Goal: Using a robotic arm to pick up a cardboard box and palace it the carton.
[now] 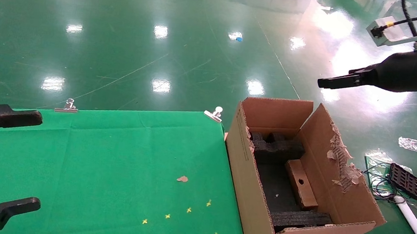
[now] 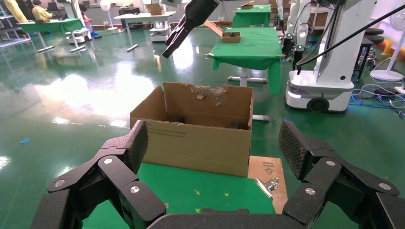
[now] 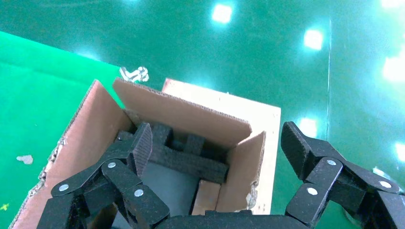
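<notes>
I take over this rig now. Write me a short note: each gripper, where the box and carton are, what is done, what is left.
Right gripper: open, empty, raised above the carton.
Left gripper: open, empty, parked over the green table.
Cardboard box: lying inside the carton, between the black foam blocks.
Done: box is in the carton.
Left: apparently nothing more than parking the right arm.

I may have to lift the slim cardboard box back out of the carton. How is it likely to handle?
The cardboard box looks stiff and probably light: a slim, flat-sided carton that should not roll. Its slightly glossy face may be slippery for a pincer. It lies tight against the carton wall beside black foam, so getting fingers around it could be awkward.
</notes>
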Robot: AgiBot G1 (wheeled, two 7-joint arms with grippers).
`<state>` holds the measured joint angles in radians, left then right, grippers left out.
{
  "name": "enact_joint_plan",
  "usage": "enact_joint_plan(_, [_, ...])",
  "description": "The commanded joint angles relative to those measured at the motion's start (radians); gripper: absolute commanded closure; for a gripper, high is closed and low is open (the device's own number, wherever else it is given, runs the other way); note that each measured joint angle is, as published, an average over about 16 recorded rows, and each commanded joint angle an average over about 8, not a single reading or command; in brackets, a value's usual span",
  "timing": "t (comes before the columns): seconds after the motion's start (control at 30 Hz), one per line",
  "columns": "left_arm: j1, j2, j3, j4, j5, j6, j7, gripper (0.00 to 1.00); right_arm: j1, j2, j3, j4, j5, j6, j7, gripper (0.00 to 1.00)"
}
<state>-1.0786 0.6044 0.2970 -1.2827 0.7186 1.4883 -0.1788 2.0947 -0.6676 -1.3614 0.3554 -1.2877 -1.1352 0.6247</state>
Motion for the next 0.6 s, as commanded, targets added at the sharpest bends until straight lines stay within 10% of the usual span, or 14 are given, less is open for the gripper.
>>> enact_joint_plan(0.03, [0.0, 0.0, 0.0, 0.0, 0.0, 0.0, 0.0, 0.0, 0.013, 0.027, 0.011, 0.039, 0.014, 0.008, -0.004, 0.0])
enact_joint_plan(0.6, [-0.001, 0.0, 0.001, 0.001, -0.001, 0.0, 0.001, 0.0, -0.2, 0.051, 0.248, 0.26, 0.138, -0.059, -0.097, 0.0])
